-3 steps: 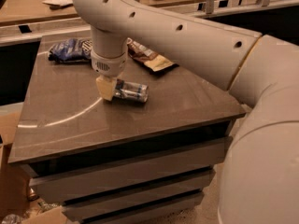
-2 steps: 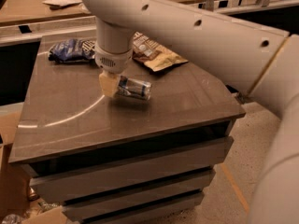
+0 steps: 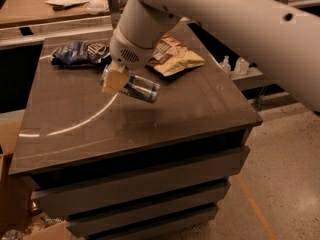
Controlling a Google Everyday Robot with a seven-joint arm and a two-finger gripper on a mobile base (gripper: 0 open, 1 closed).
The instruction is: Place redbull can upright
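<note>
The redbull can [image 3: 143, 88], silver and blue, hangs on its side over the middle of the dark table top [image 3: 165, 124], its top end pointing right and toward the front. My gripper [image 3: 114, 81] comes down from the big white arm and sits at the can's left end. One tan finger [image 3: 116, 82] crosses in front of the can body, with silver showing to its left, so the can sits between the fingers. The can hangs clear above the table.
A dark blue snack bag [image 3: 77, 53] lies at the back left of the table. A brown and yellow chip bag [image 3: 174, 56] lies at the back right, just behind the can. Wooden desks stand behind. The floor lies to the right, cardboard to the lower left.
The arm has swung higher and across the top of the view. The gripper and the can have shifted slightly toward the back of the table, and the can stays on its side.
</note>
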